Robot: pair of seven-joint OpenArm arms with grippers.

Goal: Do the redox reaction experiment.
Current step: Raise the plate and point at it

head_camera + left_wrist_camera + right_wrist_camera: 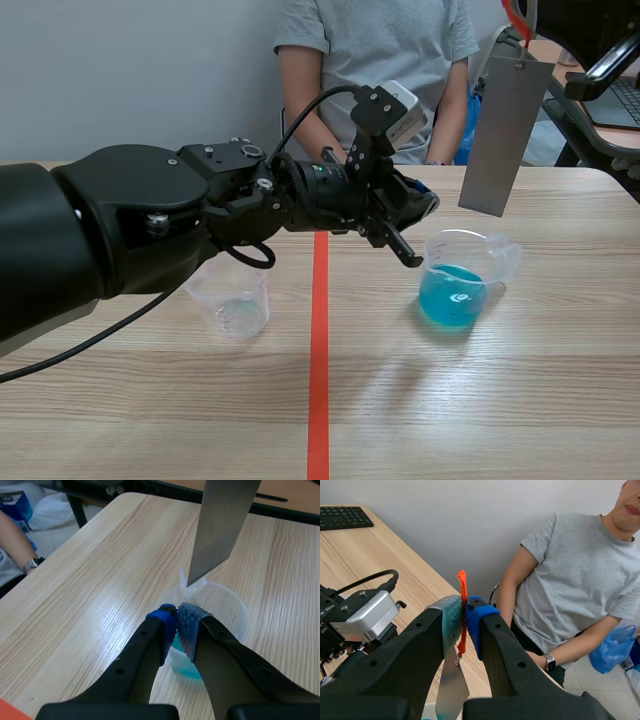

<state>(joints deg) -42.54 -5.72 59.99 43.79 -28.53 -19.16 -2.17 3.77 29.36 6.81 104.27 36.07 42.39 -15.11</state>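
A clear beaker [458,285] holding blue liquid [187,672] stands right of the tape line. My left gripper [177,625] reaches across to the beaker's near rim, and its fingers are shut on nothing, above that rim. A grey metal plate [503,130] hangs from a red string [462,595] above and just behind the beaker. Its lower corner [189,582] hovers over the beaker's spout, clear of the liquid. My right gripper [465,615] is raised high and shut on the string, and the plate [451,690] dangles below it.
An empty clear beaker [235,300] stands left of the orange-red tape line [318,350], under my left arm. A person in a grey shirt [375,50] sits across the table. A keyboard [342,517] lies on a desk to the right.
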